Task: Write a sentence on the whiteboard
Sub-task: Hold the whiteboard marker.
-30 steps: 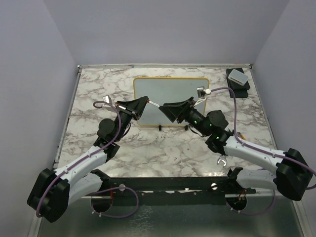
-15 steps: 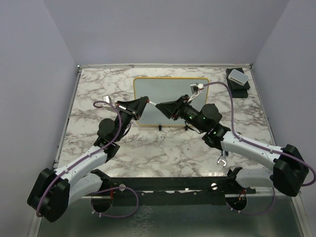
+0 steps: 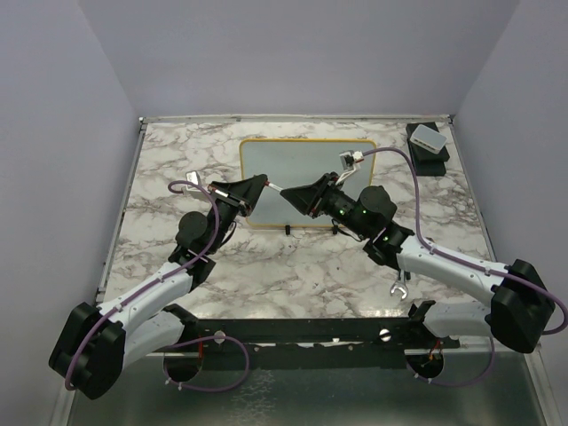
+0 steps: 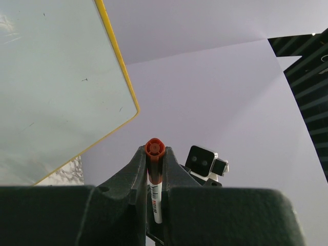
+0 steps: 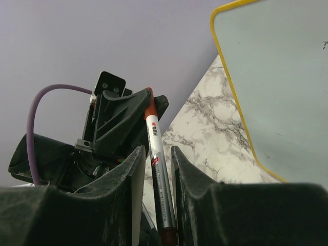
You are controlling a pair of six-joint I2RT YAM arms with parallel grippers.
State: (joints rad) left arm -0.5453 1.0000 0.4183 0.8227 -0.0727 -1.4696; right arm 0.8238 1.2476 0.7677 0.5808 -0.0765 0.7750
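The whiteboard [image 3: 302, 160] stands upright at the table's far middle, with a pale glossy face and a yellow rim. It also shows in the left wrist view [image 4: 51, 77] and the right wrist view [image 5: 287, 77]. Its face is blank apart from tiny specks, and no sentence shows. My left gripper [image 3: 263, 182] is shut on the red end of a white marker [image 3: 277, 187], held in front of the board's left side. My right gripper [image 3: 291, 195] faces it. Its jaws stand either side of the marker's barrel [image 5: 154, 138] with small gaps, so it is open.
A small white box on a black base [image 3: 428, 138] sits at the far right corner. The marble table [image 3: 293, 266] ends in a metal rail near the arm bases. Purple cables loop off both wrists.
My right gripper has moved left and forward onto the marker, and its jaws have narrowed around the barrel. My left arm has stayed still with the marker.
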